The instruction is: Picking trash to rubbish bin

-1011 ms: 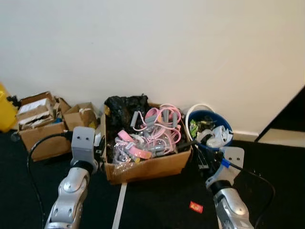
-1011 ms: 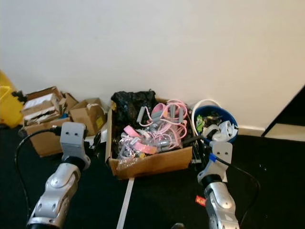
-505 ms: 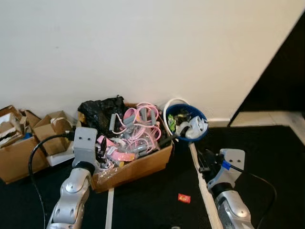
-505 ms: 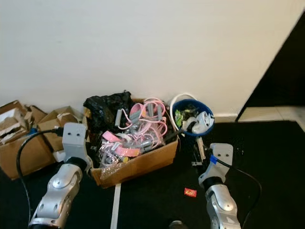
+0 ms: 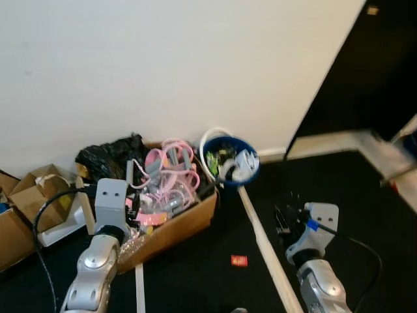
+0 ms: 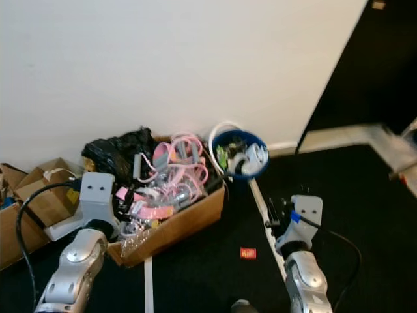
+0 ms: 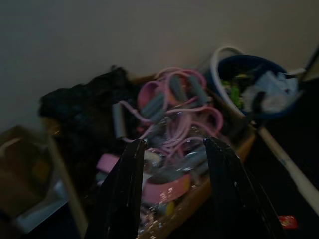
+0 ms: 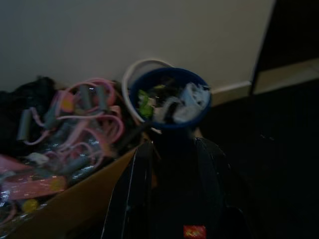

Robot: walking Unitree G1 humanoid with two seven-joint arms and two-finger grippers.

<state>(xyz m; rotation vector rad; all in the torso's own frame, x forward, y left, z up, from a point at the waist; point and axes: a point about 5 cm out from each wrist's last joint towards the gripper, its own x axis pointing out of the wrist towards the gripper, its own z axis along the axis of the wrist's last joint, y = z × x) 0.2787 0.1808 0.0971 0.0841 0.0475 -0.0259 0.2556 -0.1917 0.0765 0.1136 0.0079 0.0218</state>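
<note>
Your left gripper [image 7: 172, 189] hangs open and empty above the cardboard box [image 5: 176, 225]. The right gripper [image 8: 172, 194], also open and empty, points ahead, with its fingertips higher than the red wrapper [image 5: 239, 261] on the floor, probably the next trash for the blue bin [image 5: 229, 158].

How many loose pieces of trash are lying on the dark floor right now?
1: a small red wrapper on the dark floor, in front of the cardboard box and beside the white floor strip. More may lie hidden behind the box.

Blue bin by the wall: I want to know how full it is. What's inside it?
The blue bin is heaped to its rim with white crumpled pieces and green scraps. Whatever lies beneath that top layer is covered.
</note>
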